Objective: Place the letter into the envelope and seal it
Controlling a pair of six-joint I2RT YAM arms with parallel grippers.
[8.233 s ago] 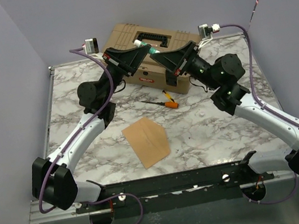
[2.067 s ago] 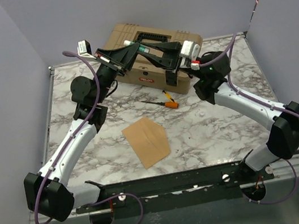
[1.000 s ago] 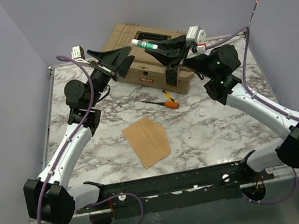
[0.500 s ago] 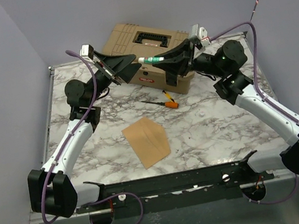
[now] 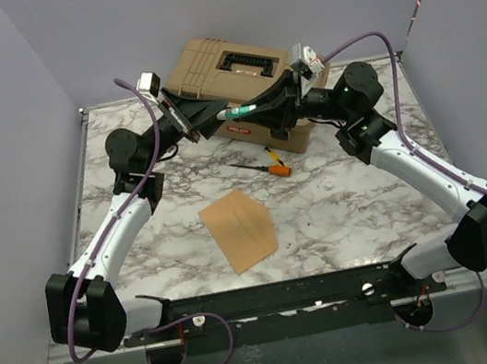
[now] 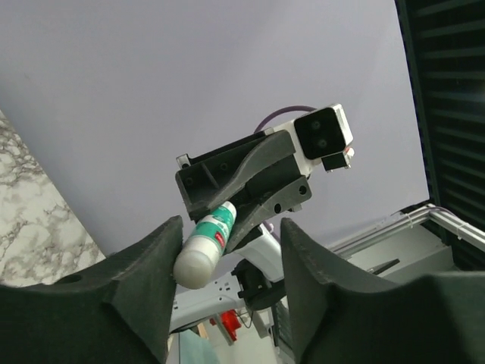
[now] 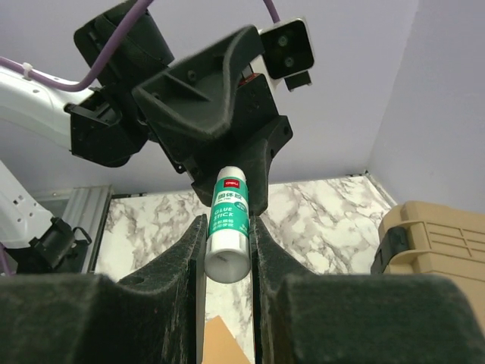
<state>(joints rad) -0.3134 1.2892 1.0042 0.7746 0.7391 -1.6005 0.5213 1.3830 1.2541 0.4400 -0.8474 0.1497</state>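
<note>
A: Right gripper (image 7: 227,224)?
B: Clamped on a green-and-white glue stick (image 7: 229,203), up in front of the tan toolbox (image 5: 205,62).
A: Left gripper (image 6: 231,227)?
B: Jaws partly apart around the stick's white end, with a gap on one side.
A: Envelope (image 5: 238,229)?
B: Flat on the marble, well in front of the toolbox.

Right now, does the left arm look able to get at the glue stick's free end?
Probably yes: the right pincer holds the glue stick with its free end inside the open left pincer, and nothing blocks it.
</note>
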